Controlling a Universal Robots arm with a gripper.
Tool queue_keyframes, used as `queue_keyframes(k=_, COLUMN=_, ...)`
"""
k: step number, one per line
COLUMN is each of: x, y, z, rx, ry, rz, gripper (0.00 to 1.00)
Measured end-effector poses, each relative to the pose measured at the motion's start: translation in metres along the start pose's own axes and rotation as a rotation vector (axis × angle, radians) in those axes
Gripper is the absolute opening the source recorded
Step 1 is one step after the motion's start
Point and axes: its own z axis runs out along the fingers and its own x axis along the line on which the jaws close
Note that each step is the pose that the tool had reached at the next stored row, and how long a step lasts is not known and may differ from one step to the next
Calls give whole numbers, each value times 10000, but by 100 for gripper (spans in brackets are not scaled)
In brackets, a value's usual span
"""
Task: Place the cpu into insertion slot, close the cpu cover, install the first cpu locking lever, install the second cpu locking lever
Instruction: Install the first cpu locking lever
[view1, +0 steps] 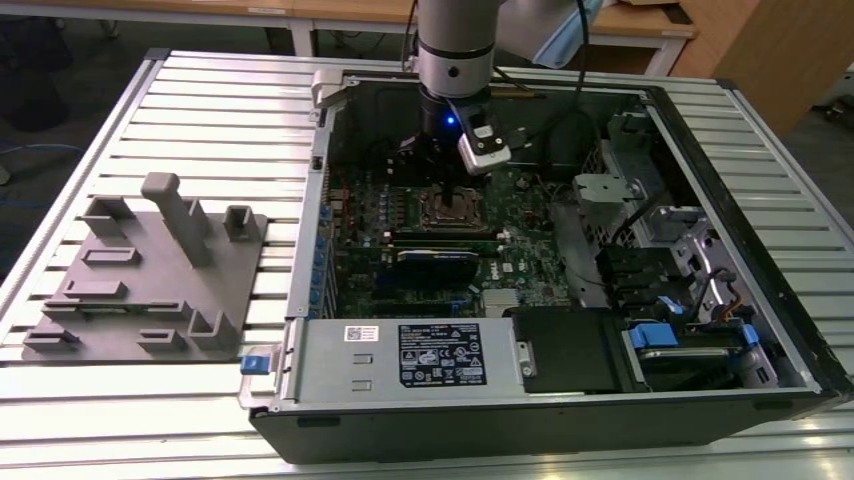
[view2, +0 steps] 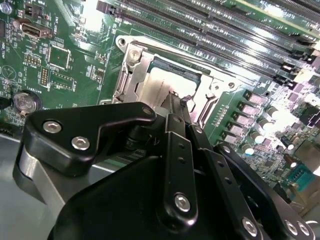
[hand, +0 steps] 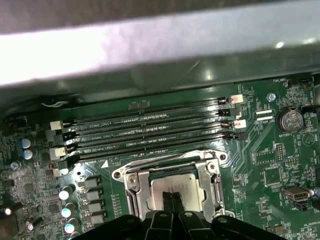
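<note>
Nearest in both wrist views we record the gripper (hand: 172, 200): matte black linkage bars with bright round screws, two slim fingers (view2: 175, 107) pressed together at their tips, clenched with nothing between them. The tips hang over the chip, and we cannot tell if they touch it.

Next, one cpu (hand: 175, 185), a flat square with a pale, slightly glossy metal top. It lies in the insertion slot (hand: 131, 186), whose dark rim shows at the edge; the fingers hide its near part. One cpu cover (hand: 206, 176), a thin dull metal frame with a large square window, lies down around the chip. In the second wrist view the chip (view2: 167, 82) shows bright through the window of the cover (view2: 131, 75). We cannot make out the locking levers with certainty.

Beyond it we count four long black memory slots (hand: 150, 130) lying side by side on the green circuit board (hand: 270, 150), then a blurred pale metal wall of the case.

In the exterior view the grey arm (view1: 454, 45) reaches down into one open computer case (view1: 747, 230), its gripper (view1: 451, 190) above the socket (view1: 454, 210). The case rests on a ribbed aluminium table (view1: 200, 110). At the exterior view's left stands one grey plastic fixture (view1: 147, 275) with posts and blocks.
</note>
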Motion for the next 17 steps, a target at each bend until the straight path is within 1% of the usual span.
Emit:
queue_keyframes(k=2, x=-1, y=0, z=0, rx=0, ry=1, rz=-2, gripper=10)
queue_keyframes(k=6, x=-40, y=4, z=2, rx=-9, ry=-2, rz=-88, gripper=10)
queue_keyframes(k=10, x=-42, y=2, z=2, rx=-28, ry=-7, rz=-277, gripper=10)
queue_keyframes(k=11, x=-42, y=1, z=3, rx=-50, ry=-15, rz=-493, gripper=10)
queue_keyframes(k=12, x=-42, y=0, z=3, rx=-57, ry=-18, rz=-575, gripper=10)
queue_keyframes(k=13, x=-42, y=-2, z=3, rx=-66, ry=-19, rz=-611, gripper=10)
queue_keyframes(k=16, x=-44, y=-8, z=-4, rx=-173, ry=-4, rz=-627, gripper=10)
queue_keyframes(k=17, x=-45, y=-10, z=-10, rx=-192, ry=-2, rz=-626, gripper=10)
